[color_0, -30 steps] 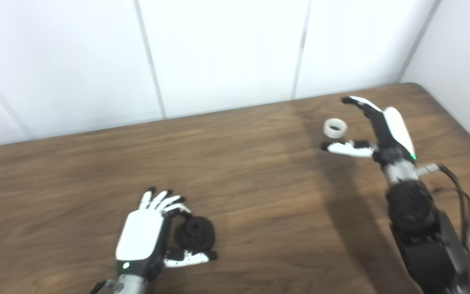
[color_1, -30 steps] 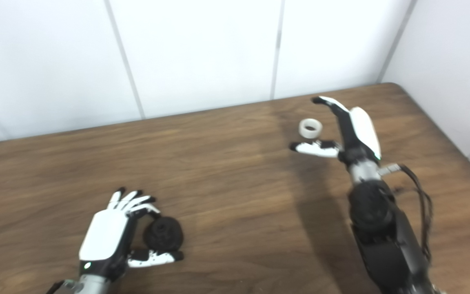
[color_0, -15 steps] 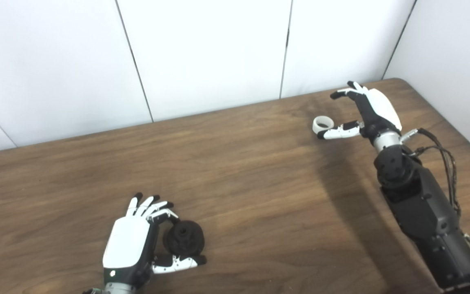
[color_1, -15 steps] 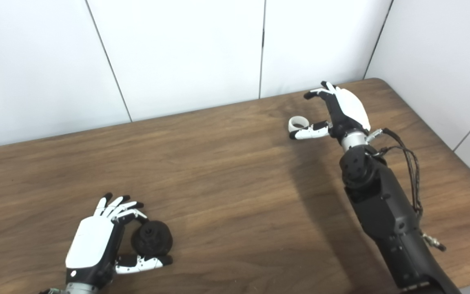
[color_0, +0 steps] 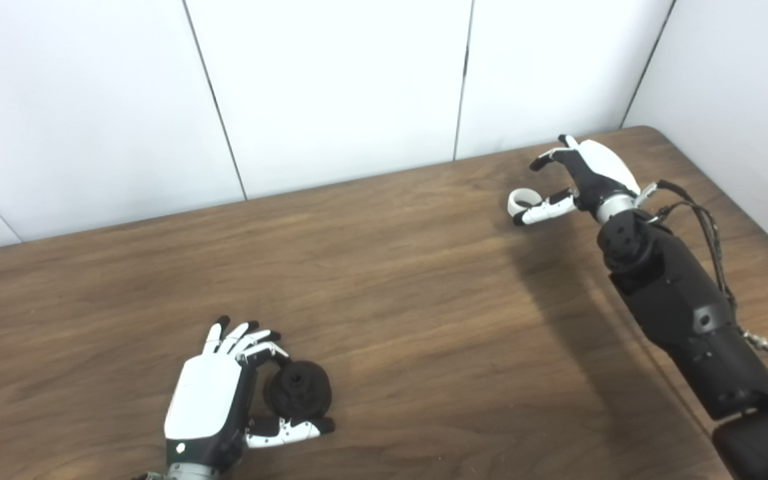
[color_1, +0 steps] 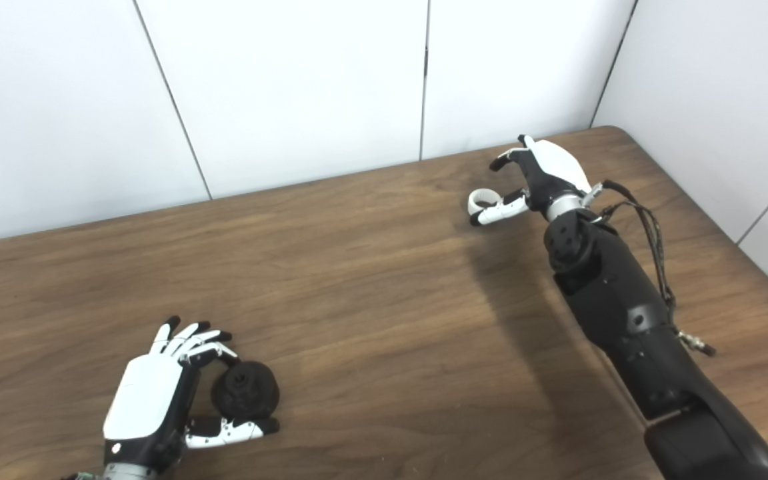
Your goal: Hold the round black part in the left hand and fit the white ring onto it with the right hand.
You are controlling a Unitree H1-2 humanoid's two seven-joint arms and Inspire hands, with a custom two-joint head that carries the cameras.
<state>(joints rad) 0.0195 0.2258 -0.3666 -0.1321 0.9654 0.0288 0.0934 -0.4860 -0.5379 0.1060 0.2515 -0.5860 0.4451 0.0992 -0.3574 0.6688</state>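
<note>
The round black part [color_0: 299,392] lies flat on the wooden table [color_0: 424,320] near the front left. My left hand [color_0: 214,393] is cupped around it from the left, open, with its fingers [color_0: 261,350] curled against the part's far side and the thumb just in front of it. The small white ring [color_0: 523,199] lies on the table at the back right. My right hand [color_0: 581,177] is open beside it. Its thumb rests against the ring's near side and its fingers [color_0: 547,159] arch above and behind the ring without closing on it.
White wall panels [color_0: 331,93] stand right behind the table's back edge, and a side wall [color_0: 744,87] runs along the right. The table's rounded back right corner [color_0: 657,133] is close to my right hand. Loose cables [color_0: 704,227] hang off the right forearm.
The camera has shifted. My right hand has reached farther toward the ring, bringing its thumb up against it and curling its fingers over it. The left hand stays cupped round the black part.
</note>
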